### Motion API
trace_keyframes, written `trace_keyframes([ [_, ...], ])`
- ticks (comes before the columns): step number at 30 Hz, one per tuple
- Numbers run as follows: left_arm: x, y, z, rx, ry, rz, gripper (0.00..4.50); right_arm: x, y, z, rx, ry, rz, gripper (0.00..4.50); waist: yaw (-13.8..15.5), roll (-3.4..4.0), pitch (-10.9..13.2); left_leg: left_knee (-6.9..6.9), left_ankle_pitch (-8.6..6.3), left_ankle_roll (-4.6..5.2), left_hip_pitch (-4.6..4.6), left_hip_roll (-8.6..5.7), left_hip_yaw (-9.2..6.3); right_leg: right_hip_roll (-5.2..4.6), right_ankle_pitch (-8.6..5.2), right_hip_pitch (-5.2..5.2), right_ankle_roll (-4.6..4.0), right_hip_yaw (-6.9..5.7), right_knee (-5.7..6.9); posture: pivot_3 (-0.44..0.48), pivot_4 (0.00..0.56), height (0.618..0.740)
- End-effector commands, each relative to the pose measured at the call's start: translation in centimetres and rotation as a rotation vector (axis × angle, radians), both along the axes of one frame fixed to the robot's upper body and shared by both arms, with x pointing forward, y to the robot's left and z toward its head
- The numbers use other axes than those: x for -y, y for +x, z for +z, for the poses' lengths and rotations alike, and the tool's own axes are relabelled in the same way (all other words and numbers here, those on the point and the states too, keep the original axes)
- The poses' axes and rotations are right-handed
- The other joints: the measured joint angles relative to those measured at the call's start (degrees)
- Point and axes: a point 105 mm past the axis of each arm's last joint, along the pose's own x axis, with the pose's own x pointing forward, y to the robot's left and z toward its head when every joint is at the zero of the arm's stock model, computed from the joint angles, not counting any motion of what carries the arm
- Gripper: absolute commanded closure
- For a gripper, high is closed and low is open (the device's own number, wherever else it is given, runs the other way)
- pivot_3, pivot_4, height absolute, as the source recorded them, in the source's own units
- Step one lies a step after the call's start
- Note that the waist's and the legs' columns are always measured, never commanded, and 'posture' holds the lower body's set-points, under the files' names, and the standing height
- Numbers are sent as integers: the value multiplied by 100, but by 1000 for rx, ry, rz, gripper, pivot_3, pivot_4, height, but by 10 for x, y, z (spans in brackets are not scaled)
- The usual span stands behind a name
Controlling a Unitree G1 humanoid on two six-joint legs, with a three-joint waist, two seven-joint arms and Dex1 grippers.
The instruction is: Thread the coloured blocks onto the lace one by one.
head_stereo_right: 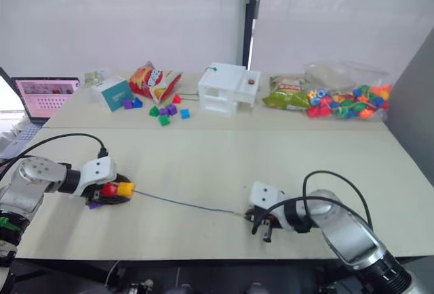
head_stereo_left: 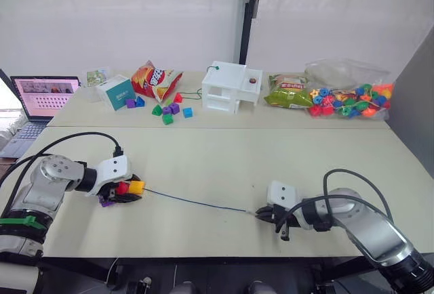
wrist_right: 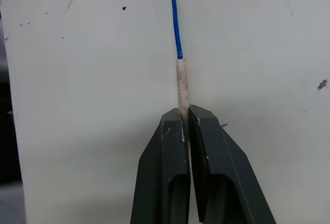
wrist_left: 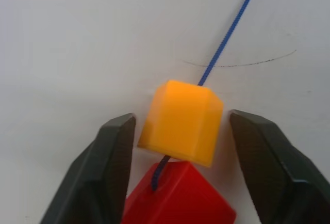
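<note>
A yellow block (wrist_left: 181,126) and a red block (wrist_left: 178,195) sit threaded on the dark-blue lace (head_stereo_left: 196,202) at the near left of the table. My left gripper (head_stereo_left: 125,190) is open, its fingers either side of the yellow block with a gap on each side. A purple block (head_stereo_left: 106,202) peeks out under that gripper. The lace runs right across the table to its pale stiff tip (wrist_right: 181,87). My right gripper (wrist_right: 184,111) is shut on that tip, low over the table near the front edge (head_stereo_left: 261,214).
On the far table lie several small green, purple and blue pieces (head_stereo_left: 169,112), a teal box (head_stereo_left: 122,92), a chip bag (head_stereo_left: 156,80), a small white drawer unit (head_stereo_left: 232,87), a green snack bag (head_stereo_left: 288,94) and a clear bag of beads (head_stereo_left: 349,97). A laptop (head_stereo_left: 44,96) stands far left.
</note>
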Motion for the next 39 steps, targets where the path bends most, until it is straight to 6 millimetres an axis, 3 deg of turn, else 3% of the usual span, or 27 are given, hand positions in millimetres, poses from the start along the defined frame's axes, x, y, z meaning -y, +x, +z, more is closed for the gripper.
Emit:
trace_keyframes([
  [1, 5, -3, 11, -37, 19, -36, 542, -4, 1, 6, 24, 13, 9, 4500, 10, -2, 1, 0, 0, 0, -5, 0, -1, 0, 0, -2, 0, -2, -1, 0, 150, 740],
  [7, 17, 6, 49, 1, 161, -157, 542, -10, 4, 5, 26, 29, 2, 4500, 50, -18, 8, 47, 3, -4, -94, -2, 0, 8, 1, -84, 0, -6, 32, 0, 150, 740],
  [10, 26, 6, 68, -30, 227, -202, 542, -13, 4, 5, 27, 39, 2, 4500, 43, -18, 9, 52, 2, -3, -95, -2, 2, 10, 1, -81, 1, -4, 31, 0, 150, 740],
  [13, 23, 6, 75, -50, 398, -230, 542, -16, 4, 4, 27, 45, -1, 4500, 47, -21, 11, 54, 2, -2, -94, 0, 1, 13, 0, -79, 1, -7, 29, 0, 150, 740],
  [20, 10, 12, 65, -144, 643, -183, 542, -19, 0, 3, 22, 55, -11, 4500, 21, -22, 11, 55, 2, -1, -92, 1, 2, 16, -2, -78, 5, -1, 31, 0, 150, 740],
  [26, 28, 11, 45, -206, 597, -196, 542, -21, -3, 2, 18, 60, -25, 4500, 31, -29, 15, 58, 2, 0, -93, 2, 1, 16, -2, -79, 6, -1, 33, 0, 150, 740],
  [32, 22, 6, 15, -277, 601, -179, 542, -17, -5, 2, 15, 54, -42, 4500, 23, -27, 14, 57, 2, -1, -93, 2, 1, 17, -2, -81, 6, 0, 34, 0, 150, 740],
  [39, 13, 4, -3, -312, 610, -160, 2642, -15, -7, 4, 14, 50, -49, 4500, -5, -24, 12, 58, 2, 0, -80, 2, 2, 15, -3, -69, 6, 2, 35, 0, 150, 740],
])
